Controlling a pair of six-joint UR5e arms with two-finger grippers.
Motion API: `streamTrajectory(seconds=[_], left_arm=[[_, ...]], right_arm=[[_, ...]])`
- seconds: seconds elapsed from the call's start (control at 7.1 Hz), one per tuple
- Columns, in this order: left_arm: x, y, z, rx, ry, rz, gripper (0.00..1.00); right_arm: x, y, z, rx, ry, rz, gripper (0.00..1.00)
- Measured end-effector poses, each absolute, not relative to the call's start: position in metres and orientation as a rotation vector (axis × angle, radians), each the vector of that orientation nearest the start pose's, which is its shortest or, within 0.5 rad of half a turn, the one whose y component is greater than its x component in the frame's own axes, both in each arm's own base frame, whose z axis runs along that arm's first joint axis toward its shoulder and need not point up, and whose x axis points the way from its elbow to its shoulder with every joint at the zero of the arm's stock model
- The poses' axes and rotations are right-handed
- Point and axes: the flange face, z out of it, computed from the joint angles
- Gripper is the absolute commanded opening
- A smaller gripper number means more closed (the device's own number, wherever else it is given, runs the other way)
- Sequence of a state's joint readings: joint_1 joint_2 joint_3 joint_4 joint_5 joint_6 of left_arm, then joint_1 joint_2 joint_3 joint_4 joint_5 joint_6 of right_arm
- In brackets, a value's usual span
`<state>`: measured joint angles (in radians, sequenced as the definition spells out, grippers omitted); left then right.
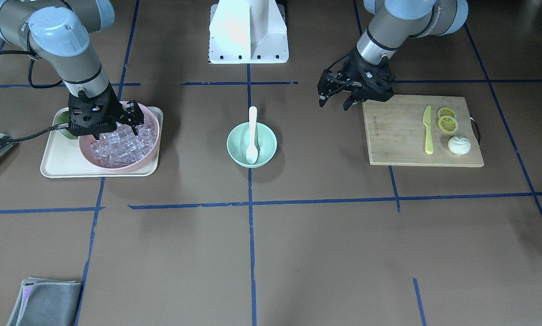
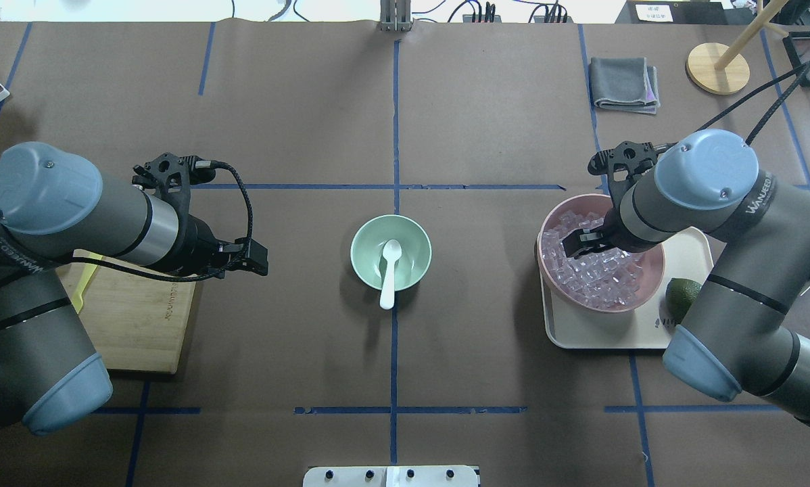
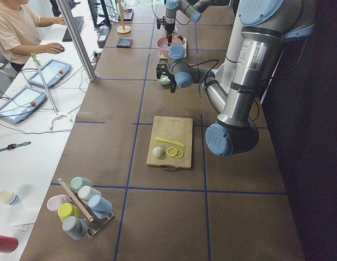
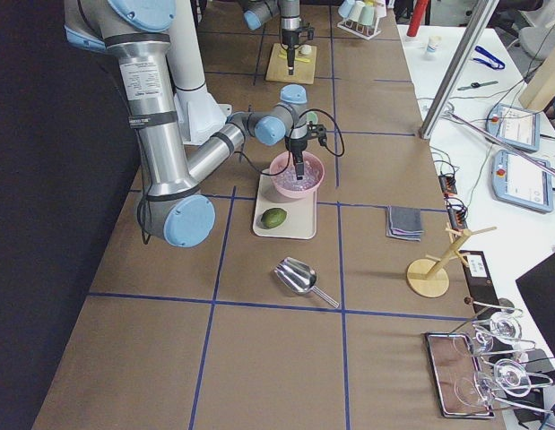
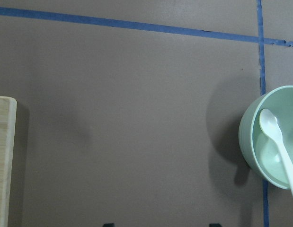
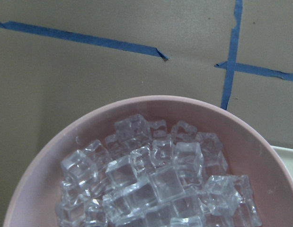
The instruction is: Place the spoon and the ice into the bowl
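The spoon (image 1: 252, 136) already lies in the mint bowl (image 1: 237, 151) at the middle of the counter, its scoop on the bottom and its handle leaning over the rim on the robot's side. So I judge that the step in hand is the ice (image 1: 121, 147), which is all heaped in the pink bowl (image 1: 117, 168) on the tray (image 1: 58, 158). The right gripper (image 1: 115, 132) hangs low over this heap with its fingers apart, and I see no cube between them. To do it well, I would pick one cube on top of the heap, away from the pink wall, and close softly, because such a smooth cube can slip out. Then I would lift straight up, carry it across, and let it go low inside the mint bowl, beside the scoop, so the spoon handle is not knocked off the rim. The left gripper (image 1: 333, 104) hovers near the corner of the cutting board (image 1: 397, 136), fingers apart and empty. As for writing, the right arm (image 2: 760, 196) carries lettering that looks like "WANJEED", but I am not sure. The board has a small mark that I cannot read.
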<state>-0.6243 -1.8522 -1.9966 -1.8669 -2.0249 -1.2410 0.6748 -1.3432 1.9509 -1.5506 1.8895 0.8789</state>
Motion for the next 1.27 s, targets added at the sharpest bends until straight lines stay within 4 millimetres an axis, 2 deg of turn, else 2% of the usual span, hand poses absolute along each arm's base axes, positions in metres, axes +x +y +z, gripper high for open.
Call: streamTrajectory(seconds=[0.28,0.42,0.56,0.85,0.99,1.27], left_arm=[[0.3899,-0.3914,0.2795,0.084,1.064,-0.038,0.75],[0.3898,-0.3912,0.2791,0.084,1.065,-0.038,0.75],[0.3894,-0.391,0.2784,0.085,1.067,-0.037,0.75],[0.3881,-0.39,0.2759,0.087,1.071,-0.036,0.75],[0.3876,-0.3897,0.2752,0.088,1.073,-0.036,0.76],[0.3872,-0.3897,0.2752,0.089,1.073,-0.039,0.77]], right_arm=[[-0.3724,-0.423,0.3777,0.153,-0.66,-0.124,0.77],[-0.3719,-0.4225,0.3818,0.152,-0.652,-0.123,0.63],[-0.3719,-0.4225,0.3828,0.153,-0.649,-0.122,0.48],[-0.3719,-0.423,0.3826,0.156,-0.647,-0.121,0.06],[-0.3715,-0.4233,0.3819,0.159,-0.647,-0.121,0.0],[-0.3698,-0.4238,0.378,0.166,-0.652,-0.12,0.0]])
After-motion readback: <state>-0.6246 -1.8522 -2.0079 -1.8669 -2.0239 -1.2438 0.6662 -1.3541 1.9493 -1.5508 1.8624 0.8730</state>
